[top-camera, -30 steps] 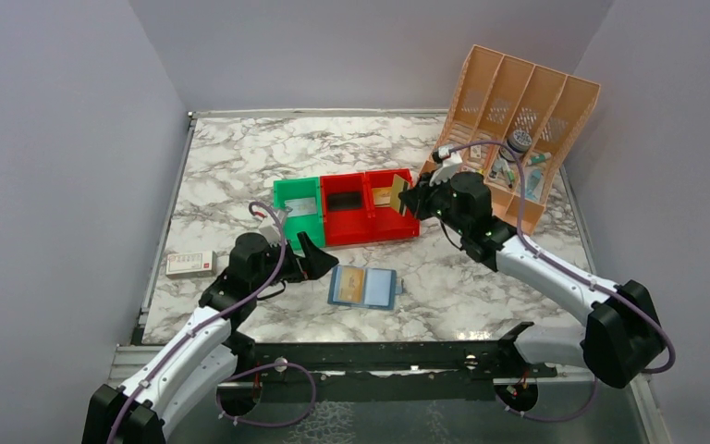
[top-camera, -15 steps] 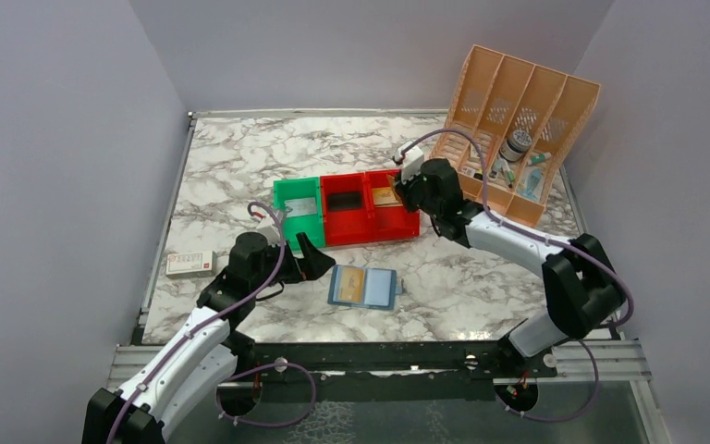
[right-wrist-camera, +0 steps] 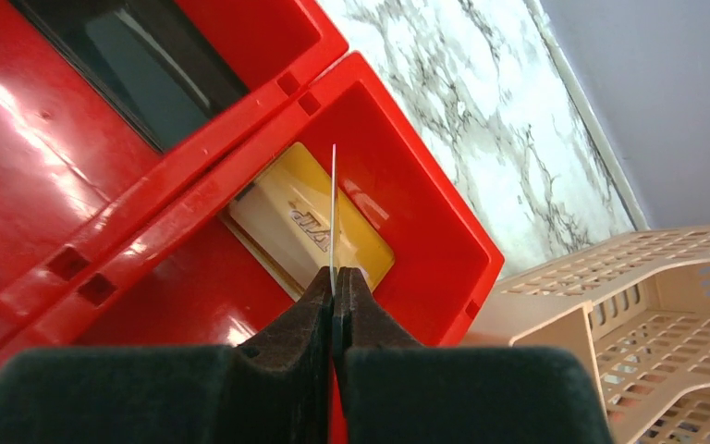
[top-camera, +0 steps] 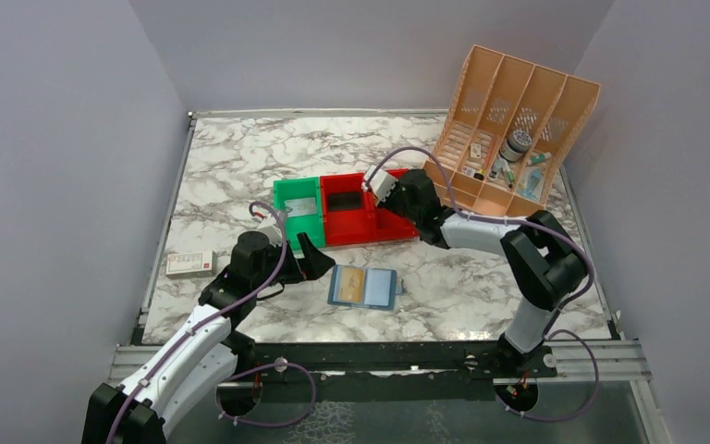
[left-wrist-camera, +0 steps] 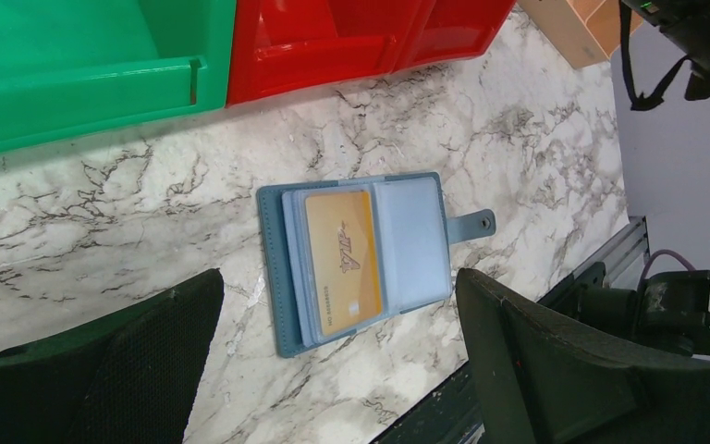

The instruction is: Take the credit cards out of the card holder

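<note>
Over the right-hand red bin (right-wrist-camera: 430,162), the right pincer (right-wrist-camera: 335,277) is clamped on a thin credit card (right-wrist-camera: 334,203) held edge-on (a gold card (right-wrist-camera: 282,217) lies flat inside). The left pincer (left-wrist-camera: 333,305) gapes wide above the blue card holder (left-wrist-camera: 407,231), lying open on the tabletop (left-wrist-camera: 148,203), one tan-gold card (left-wrist-camera: 344,259) pocketed.

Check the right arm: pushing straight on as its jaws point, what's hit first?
Probably the gold card lying flat in the red bin: the held card, pinched edge-on in the shut right jaws, aims straight at it. The gap between them is unclear.
</note>
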`<control>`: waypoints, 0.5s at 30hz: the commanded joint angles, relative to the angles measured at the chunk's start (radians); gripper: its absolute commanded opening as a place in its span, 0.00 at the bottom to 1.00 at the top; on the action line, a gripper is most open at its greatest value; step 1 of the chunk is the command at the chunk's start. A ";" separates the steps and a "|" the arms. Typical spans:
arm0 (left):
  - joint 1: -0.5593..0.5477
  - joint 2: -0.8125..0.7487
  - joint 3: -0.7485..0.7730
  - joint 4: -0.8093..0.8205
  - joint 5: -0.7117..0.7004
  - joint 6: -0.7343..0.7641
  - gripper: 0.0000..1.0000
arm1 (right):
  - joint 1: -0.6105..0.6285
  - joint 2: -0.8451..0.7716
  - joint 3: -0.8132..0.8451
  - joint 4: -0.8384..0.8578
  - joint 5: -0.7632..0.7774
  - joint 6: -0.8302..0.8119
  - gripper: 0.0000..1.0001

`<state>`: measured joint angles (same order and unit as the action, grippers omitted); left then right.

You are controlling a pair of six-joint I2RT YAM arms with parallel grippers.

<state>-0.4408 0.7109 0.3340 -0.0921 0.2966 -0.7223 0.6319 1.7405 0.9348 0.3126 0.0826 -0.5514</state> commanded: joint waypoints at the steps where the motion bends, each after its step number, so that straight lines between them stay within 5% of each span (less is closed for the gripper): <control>1: -0.001 -0.009 0.027 -0.008 -0.027 0.020 0.99 | 0.002 0.052 0.037 0.071 0.084 -0.117 0.01; 15: -0.001 -0.019 0.028 -0.006 -0.016 0.018 0.99 | 0.002 0.171 0.082 0.064 0.080 -0.267 0.03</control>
<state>-0.4408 0.7090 0.3340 -0.0921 0.2943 -0.7212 0.6331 1.8828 0.9871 0.3595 0.1497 -0.7650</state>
